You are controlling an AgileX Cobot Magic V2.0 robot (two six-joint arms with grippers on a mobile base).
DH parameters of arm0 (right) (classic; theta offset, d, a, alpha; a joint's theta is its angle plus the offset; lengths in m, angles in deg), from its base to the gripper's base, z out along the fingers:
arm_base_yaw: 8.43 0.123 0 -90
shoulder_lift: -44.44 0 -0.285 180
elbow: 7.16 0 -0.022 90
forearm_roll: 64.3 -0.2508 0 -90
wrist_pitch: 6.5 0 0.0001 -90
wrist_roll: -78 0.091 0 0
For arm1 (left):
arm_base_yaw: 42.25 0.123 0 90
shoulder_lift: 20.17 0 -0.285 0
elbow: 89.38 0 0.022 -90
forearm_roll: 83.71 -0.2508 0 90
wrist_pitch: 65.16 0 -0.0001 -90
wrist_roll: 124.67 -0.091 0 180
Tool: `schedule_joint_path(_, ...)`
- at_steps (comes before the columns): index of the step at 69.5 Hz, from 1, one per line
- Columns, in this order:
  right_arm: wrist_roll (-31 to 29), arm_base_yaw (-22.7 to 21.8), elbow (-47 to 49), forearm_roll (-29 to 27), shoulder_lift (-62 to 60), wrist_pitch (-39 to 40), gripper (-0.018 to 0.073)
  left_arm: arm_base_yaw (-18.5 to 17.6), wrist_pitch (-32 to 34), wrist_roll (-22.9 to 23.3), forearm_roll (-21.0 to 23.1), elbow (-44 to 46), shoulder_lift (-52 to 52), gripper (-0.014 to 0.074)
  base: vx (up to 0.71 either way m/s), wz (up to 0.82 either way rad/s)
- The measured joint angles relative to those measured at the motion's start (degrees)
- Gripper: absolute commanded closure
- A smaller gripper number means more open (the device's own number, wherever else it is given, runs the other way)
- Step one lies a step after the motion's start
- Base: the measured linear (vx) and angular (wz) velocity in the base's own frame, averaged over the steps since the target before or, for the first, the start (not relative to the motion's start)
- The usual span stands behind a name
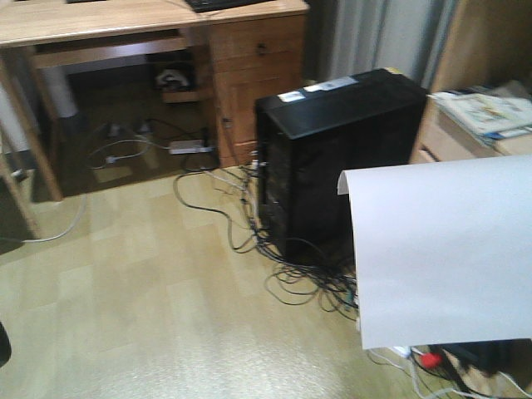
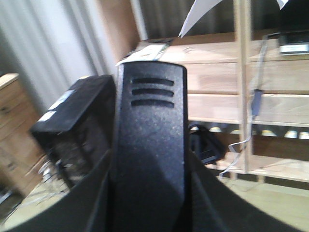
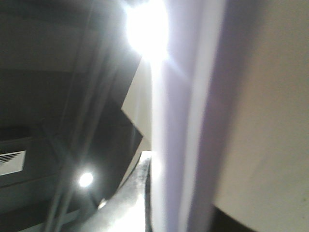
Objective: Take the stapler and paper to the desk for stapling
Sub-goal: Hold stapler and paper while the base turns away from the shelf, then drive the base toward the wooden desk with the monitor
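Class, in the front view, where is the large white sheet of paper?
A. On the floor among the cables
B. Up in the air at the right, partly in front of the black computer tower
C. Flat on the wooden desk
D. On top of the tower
B: the paper hangs curled in mid-air at the right, covering part of the black computer tower, away from the desk.

A pale wood-pattern floor is seen, with glare spread across it. At the far side stands a light-oak wooden desk with drawers, and a white power strip lies beneath it. A black computer tower is set on the floor, ringed by tangled dark cables. Grey curtains are hung behind. Light wooden shelf boards are seen elsewhere, and a glaring overhead light.
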Motion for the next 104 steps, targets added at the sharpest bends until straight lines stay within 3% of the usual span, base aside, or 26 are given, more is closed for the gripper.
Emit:
schedule_joint_path(55, 0.0, 0.0, 0.0, 0.0, 0.0, 0.0, 0.0565, 0.0, 0.0, 0.0, 0.0, 0.0, 0.0, 0.0603, 0.16, 0.43)
schedule_joint_path(104, 0.0, 0.0, 0.0, 0.0, 0.0, 0.0, 0.0565, 0.0, 0.0, 0.0, 0.0, 0.0, 0.0, 0.0603, 0.37, 0.0)
